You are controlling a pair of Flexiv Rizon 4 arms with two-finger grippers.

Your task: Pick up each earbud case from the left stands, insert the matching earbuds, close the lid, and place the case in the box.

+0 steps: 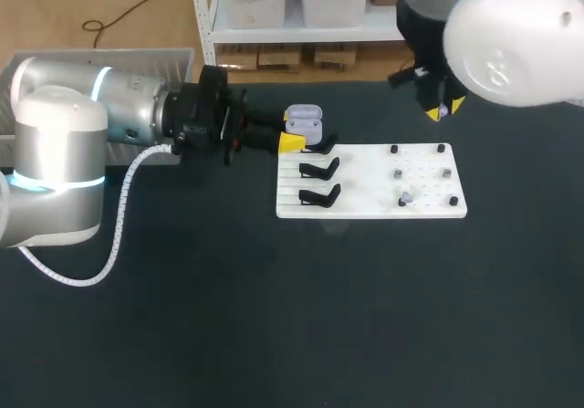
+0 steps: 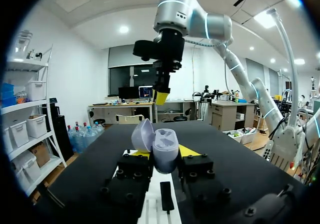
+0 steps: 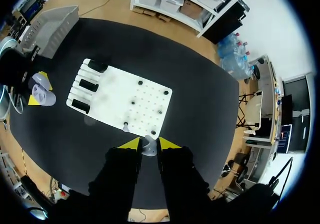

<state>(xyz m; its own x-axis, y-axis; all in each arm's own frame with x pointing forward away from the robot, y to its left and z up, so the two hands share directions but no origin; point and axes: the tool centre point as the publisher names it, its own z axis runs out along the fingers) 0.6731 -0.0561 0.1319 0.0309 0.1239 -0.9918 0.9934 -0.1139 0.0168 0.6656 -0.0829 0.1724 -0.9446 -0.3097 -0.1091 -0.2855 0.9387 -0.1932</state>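
The small lilac earbud (image 3: 149, 148) pinched by the right gripper (image 3: 145, 144) may misseat if the open lilac case (image 1: 306, 116) clamped by the left gripper (image 1: 299, 130) tilts.

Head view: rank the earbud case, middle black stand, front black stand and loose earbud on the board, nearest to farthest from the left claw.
1. earbud case: held in the left claw, by the white board's left end.
2. middle black stand: just beside the claw, on the board's left.
3. front black stand: one row farther.
4. loose earbud: on the board's right part.
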